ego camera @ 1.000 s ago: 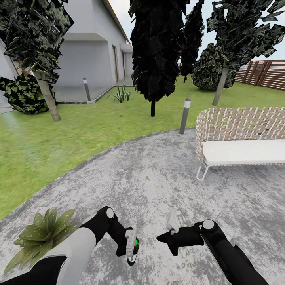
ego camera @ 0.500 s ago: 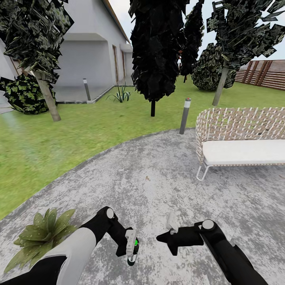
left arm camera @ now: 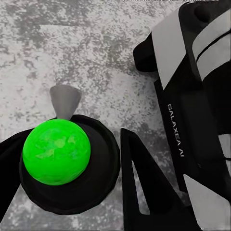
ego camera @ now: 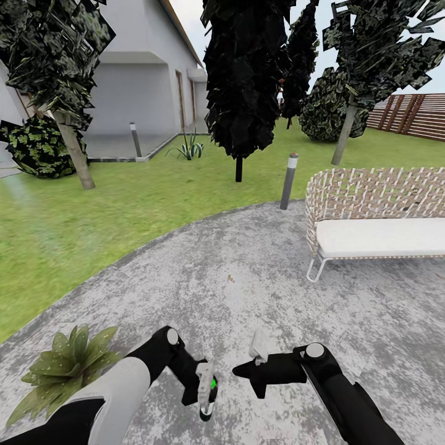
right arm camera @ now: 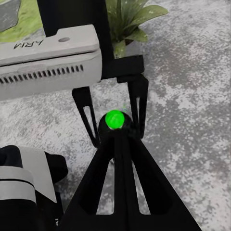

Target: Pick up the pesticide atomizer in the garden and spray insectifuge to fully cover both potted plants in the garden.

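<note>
Careful: you're gripping the pesticide atomizer (ego camera: pixel 206 388) in the left gripper (ego camera: pixel 204 390) beside the potted plant (ego camera: pixel 65 364) at the paving's (ego camera: pixel 259 272) near-left edge (right gripper (ego camera: pixel 256 349) state: can't tell); its nozzle is risking missing leaves.

Mottled grey paving (ego camera: pixel 247 266), bright green lawn (ego camera: pixel 93 210) — white-cushioned wicker seat (ego camera: pixel 377 216) (brown-and-white weave).

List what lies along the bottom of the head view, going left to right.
potted plant → left gripper clamped on the pesticide atomizer → right gripper
</note>
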